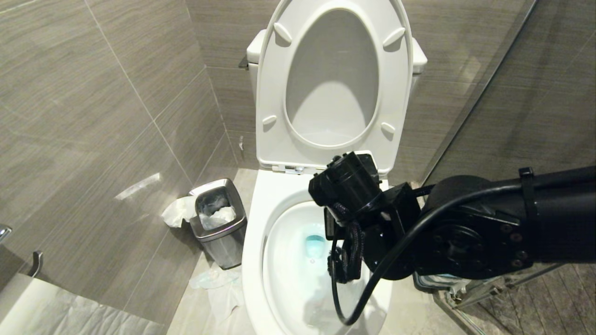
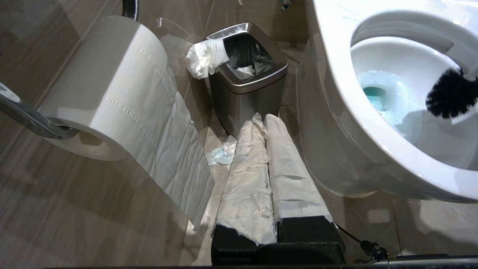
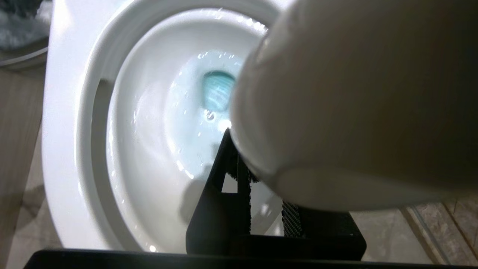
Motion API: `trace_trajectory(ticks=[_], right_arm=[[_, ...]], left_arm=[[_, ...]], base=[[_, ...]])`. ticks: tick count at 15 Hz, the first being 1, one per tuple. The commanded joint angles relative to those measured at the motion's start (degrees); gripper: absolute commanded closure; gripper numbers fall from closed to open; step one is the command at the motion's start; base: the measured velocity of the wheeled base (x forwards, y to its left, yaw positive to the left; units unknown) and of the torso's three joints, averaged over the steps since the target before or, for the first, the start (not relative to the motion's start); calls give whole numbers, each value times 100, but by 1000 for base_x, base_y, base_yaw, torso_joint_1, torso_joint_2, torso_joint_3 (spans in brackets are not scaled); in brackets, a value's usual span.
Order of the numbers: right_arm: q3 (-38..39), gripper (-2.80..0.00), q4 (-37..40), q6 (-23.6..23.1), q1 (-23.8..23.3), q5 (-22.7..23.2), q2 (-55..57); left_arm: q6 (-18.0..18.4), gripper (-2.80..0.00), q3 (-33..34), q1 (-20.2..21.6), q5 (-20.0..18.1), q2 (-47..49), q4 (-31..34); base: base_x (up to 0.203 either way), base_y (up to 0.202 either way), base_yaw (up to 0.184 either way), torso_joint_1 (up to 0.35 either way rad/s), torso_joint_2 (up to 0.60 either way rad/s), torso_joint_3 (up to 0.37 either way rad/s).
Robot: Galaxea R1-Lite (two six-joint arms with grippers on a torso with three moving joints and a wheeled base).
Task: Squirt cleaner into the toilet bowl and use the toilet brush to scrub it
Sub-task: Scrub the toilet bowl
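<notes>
The right gripper (image 3: 257,179) hangs over the bowl's (image 1: 253,232) right side, its jaws clamped on the brush (image 2: 450,93) handle, whose rounded white end fills the right wrist view. The handle is smooth, stiff plastic, light but likely slick when wet, so a firm hold high on the shaft suits it; the bushy black bristle head will flex and spring against the porcelain. That head sits inside the basin, just above the teal cleaner (image 1: 315,245) tinting the water. The bowl is glossy, hard ceramic, oval inside. Off to the left, the left gripper (image 2: 267,175), paper-wrapped jaws shut and empty, points at a steel bin (image 2: 246,89).
</notes>
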Motion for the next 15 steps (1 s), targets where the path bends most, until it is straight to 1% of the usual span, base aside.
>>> trace_trajectory(ticks=[1,5,6,8,15], right_arm=[[-133,0,3,-5,-149,-23,-47],[-964,0,14,-27,-185,-7,314],[-1129,0,16,-106,-183,-6,395],[-1339,0,8,-233,-189,-5,550],[-2092,0,8,-210,-293,-5,1565]], left_arm=[[3,0,0,0,1,7,-2],[3,0,0,0,1,7,-2],[3,0,0,0,1,7,-2],[3,0,0,0,1,7,-2],[3,0,0,0,1,7,-2]], base=[[0,0,0,0,0,0],[0,0,0,0,0,0],[0,0,0,0,0,0],[0,0,0,0,0,0],[0,0,0,0,0,0]])
